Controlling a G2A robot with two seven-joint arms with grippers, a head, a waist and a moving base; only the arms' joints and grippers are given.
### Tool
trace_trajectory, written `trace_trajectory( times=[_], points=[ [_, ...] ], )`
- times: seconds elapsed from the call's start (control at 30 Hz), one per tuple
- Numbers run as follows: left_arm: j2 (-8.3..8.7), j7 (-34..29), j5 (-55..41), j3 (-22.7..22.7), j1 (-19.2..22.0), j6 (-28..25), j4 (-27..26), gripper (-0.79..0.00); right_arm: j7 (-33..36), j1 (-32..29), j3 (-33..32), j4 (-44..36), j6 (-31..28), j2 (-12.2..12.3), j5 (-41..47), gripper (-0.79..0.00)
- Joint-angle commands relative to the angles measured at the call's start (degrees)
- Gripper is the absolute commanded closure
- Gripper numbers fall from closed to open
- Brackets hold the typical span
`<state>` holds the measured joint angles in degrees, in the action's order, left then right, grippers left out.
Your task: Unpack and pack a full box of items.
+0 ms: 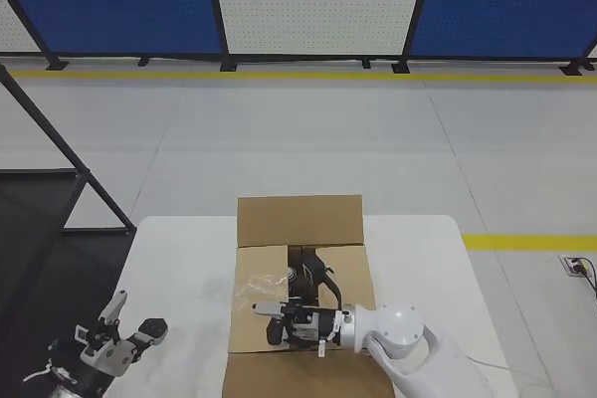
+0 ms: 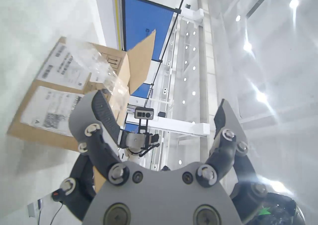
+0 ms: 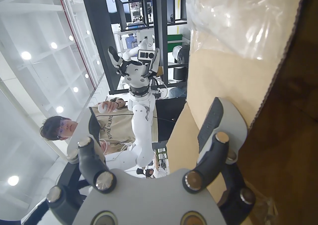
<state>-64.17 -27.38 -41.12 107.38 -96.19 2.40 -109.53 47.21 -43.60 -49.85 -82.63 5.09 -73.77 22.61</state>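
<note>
- The cardboard box (image 1: 298,221) stands in the middle of the white table (image 1: 179,269), with its flaps folded open and its far flap by the table's far edge.
- A dark item (image 1: 313,271) lies inside the box, toward the far side of the opening; its shape is hard to make out.
- A clear plastic sheet (image 1: 244,291) is crumpled over the box's left flap and hangs a little over that side.
- White paper labels (image 2: 62,67) are stuck on the outer wall of the box that faces the table's left edge.
- The right gripper (image 1: 277,322) is over the near left part of the box opening, pointing toward the left flap and just beside the plastic sheet. Its fingers are spread wide with nothing between them. In the right wrist view one finger (image 3: 213,121) is close against the bare cardboard, though it is not clear whether they touch.
- The left gripper (image 1: 134,318) is at the table's left edge, near the near left corner and well apart from the box. Its fingers are spread wide too, and it holds nothing.
</note>
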Motion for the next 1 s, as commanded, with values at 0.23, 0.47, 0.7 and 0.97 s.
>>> trace_trajectory(
  times=[0.23,0.47,0.7,0.97],
  points=[
    [0.21,-3.34,0.54,0.54,-0.25,0.98,0.43,-0.785,0.1,0.01,-0.21,-0.46,-0.21,0.07,-0.79,-0.785],
    [0.04,1.6,1.44,-1.11,3.1,1.17,3.2,-0.785,-1.13,-1.27,-0.37,-0.9,0.03,0.01,-0.58,-0.785],
    [0.06,2.58,7.21,-6.98,11.08,1.93,9.85,-0.785,-0.92,-1.59,-0.5,-0.58,0.0,-0.21,-0.45,-0.785],
    [-0.1,1.31,10.98,-12.19,16.39,2.44,15.82,-0.785,-0.96,-2.34,-0.95,-0.87,-0.12,-0.31,-0.74,-0.785]
  ],
)
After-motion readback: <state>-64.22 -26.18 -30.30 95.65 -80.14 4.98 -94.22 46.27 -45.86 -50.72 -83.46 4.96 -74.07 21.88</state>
